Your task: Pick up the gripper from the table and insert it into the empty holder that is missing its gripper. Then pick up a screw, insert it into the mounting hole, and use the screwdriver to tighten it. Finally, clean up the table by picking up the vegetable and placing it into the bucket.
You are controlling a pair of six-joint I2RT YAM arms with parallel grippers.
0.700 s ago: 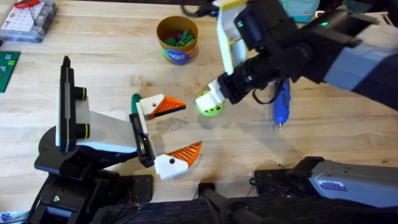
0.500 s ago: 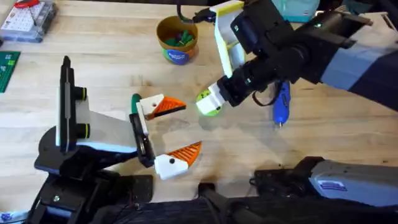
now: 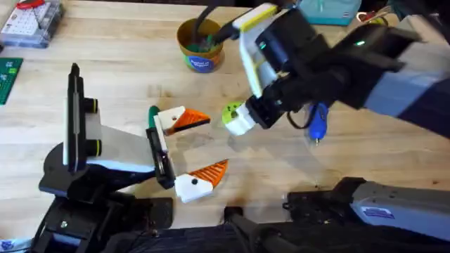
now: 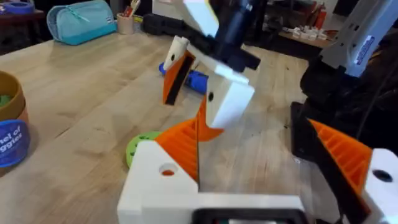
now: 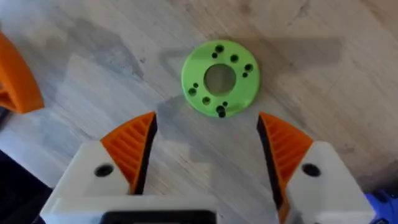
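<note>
Premises: robotics lab or workshop. Evidence: pale wooden workbench (image 3: 126, 63), clear compartmented parts organizer (image 3: 29, 24) at its far corner, cluttered equipment benches (image 4: 298, 31) in the room behind.

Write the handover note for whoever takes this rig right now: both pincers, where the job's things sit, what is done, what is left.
Right pincer: open, empty, hanging over the green disc, which lies flat on the table.
Left pincer: open, empty, low near its base.
Screwdriver: lying on the table behind the right arm.
Bucket: at the far side, with green pieces already in it.
Done: the pictures do not settle the holder and screw steps.
Left: grip the vegetable, carry it to the bucket, drop it in.
</note>
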